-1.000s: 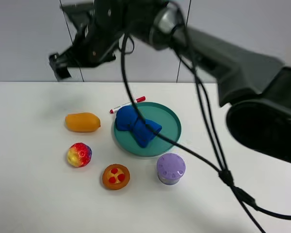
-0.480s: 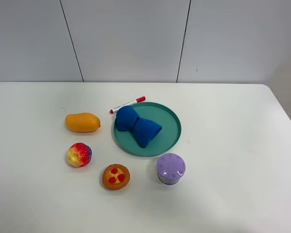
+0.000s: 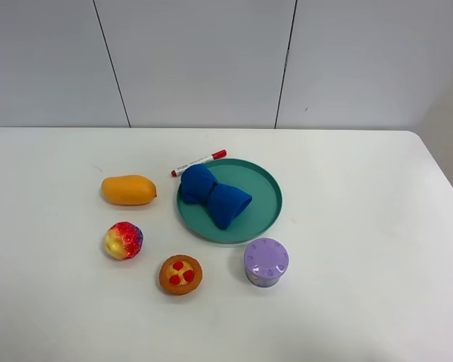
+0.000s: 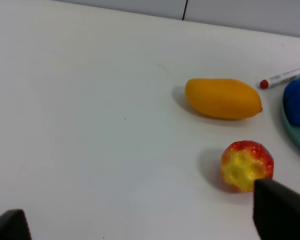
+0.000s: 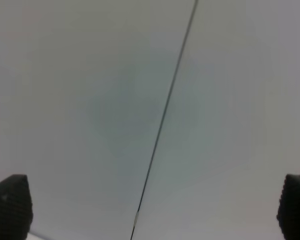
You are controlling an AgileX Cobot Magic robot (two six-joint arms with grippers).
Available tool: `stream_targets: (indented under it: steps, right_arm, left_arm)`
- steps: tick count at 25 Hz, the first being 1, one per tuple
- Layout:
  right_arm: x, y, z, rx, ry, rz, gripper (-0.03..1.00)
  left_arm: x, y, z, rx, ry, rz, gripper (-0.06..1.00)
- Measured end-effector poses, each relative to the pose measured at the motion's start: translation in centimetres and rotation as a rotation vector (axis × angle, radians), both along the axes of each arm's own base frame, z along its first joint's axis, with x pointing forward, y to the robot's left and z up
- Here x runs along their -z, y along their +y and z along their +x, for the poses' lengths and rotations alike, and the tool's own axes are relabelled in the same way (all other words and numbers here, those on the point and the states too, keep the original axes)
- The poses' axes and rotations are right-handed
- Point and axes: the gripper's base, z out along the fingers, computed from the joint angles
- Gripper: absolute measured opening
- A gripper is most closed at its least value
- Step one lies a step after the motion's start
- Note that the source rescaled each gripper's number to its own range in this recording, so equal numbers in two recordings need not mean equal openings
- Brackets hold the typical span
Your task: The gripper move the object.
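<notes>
The object, a smooth orange-yellow mango [image 3: 128, 189], lies on the white table left of the teal plate. It also shows in the left wrist view [image 4: 223, 98]. No arm shows in the exterior high view. My left gripper [image 4: 145, 222] is open and empty, its black fingertips [image 4: 282, 210] wide apart, some way short of the mango and the round ball fruit. My right gripper [image 5: 152, 205] is open and empty, facing the grey wall, with no table object in its view.
A red-yellow-purple ball fruit [image 3: 124, 240] and an orange tart [image 3: 180, 274] lie in front of the mango. A teal plate [image 3: 264, 197] holds a blue cloth [image 3: 211, 194]. A red-capped marker [image 3: 199, 162] lies behind the plate and a purple jar [image 3: 266, 262] stands in front of it.
The dark arm that crossed the top of the exterior high view one second ago has left that view. The things on the table have not moved.
</notes>
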Motion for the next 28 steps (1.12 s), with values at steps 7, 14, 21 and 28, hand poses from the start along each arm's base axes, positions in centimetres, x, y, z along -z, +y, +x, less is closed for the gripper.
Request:
stream_targets:
  steps: [7,14,21,28]
  right_arm:
    - [-1.1,-6.7,-6.5,0.136,-0.120,0.046,1.00]
    - [3.6,-7.9,-11.7,0.288,-0.037,-0.003,1.00]
    - [15.4,-7.4,-12.7,0.439,0.244,-0.018,1.00]
    - [26.5,-6.6,-13.1,0.473,0.445,0.085,1.00]
  left_arm:
    - [0.0,0.0,0.0,0.000,0.000,0.000,1.00]
    - [0.0,0.0,0.0,0.000,0.000,0.000,1.00]
    - [0.0,0.0,0.0,0.000,0.000,0.000,1.00]
    - [0.0,0.0,0.0,0.000,0.000,0.000,1.00]
